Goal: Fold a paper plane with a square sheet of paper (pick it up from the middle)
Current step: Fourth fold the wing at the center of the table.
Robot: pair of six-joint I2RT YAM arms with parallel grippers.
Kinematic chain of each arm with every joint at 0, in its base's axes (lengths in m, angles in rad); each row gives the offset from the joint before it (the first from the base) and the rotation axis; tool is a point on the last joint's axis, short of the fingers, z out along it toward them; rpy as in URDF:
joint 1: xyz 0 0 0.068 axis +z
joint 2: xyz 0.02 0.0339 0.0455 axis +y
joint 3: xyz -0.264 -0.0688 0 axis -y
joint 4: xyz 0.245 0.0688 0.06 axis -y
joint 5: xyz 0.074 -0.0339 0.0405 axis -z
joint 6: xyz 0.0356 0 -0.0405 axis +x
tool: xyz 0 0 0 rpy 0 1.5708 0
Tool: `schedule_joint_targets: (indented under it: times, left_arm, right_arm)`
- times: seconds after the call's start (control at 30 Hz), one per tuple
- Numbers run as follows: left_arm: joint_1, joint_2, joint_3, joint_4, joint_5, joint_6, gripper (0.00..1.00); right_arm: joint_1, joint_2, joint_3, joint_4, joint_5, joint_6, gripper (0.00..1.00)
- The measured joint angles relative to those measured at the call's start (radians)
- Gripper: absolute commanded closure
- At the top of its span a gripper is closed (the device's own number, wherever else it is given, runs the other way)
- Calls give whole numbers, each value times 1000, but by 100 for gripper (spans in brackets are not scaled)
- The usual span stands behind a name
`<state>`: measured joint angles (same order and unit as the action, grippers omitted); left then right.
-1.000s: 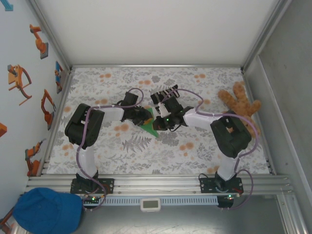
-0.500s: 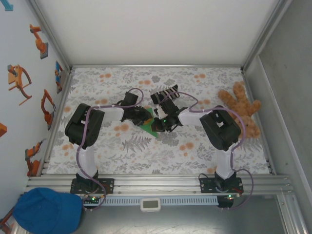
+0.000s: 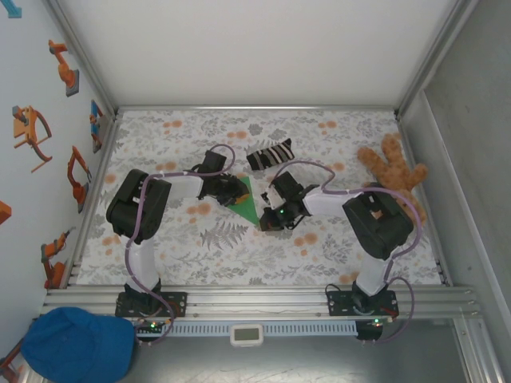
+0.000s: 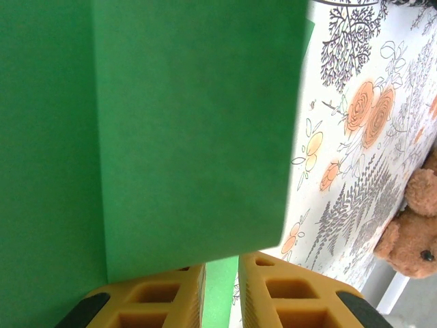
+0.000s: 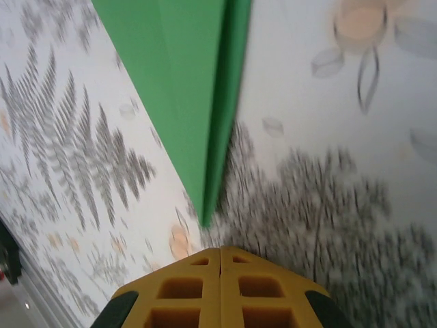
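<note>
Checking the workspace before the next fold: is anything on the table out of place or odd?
A striped sock lies behind the green paper and a teddy bear slumps at the right edge; neither belongs to folding. The paper itself looks cleanly creased, not torn.

right claw [image 3: 270, 224] pulled back off the paper plane [image 3: 244, 203], sock [image 3: 269, 154] uncovered

White-black arms [image 3: 180, 185], purple cables, yellow fingertips [image 5: 220, 292]

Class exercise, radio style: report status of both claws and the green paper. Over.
Left claw slightly open at the green paper. Right claw shut, empty, just off the paper's pointed tip. Striped sock and teddy bear lie apart, not obstructing.
</note>
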<state>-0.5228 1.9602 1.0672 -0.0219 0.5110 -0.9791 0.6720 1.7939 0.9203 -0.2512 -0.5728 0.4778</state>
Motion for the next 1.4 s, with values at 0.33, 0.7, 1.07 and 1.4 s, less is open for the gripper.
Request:
schedule_joint_targets:
  times: [0.33,0.7,1.07,1.4]
  left_arm:
    - [0,0,2,-2,3,5,79]
    - [-1,3,13,-18,6,8,79]
    - [-1,3,18,-24,7,25,78]
    - [37,27,94,-115,51,203,69]
  right_arm:
    - [-1,-113,40,79,-13,13,100]
    - [-1,99,161,141,21,37,100]
    - [-2,163,186,87,18,21,100]
    - [-2,164,188,74,32,-8,100]
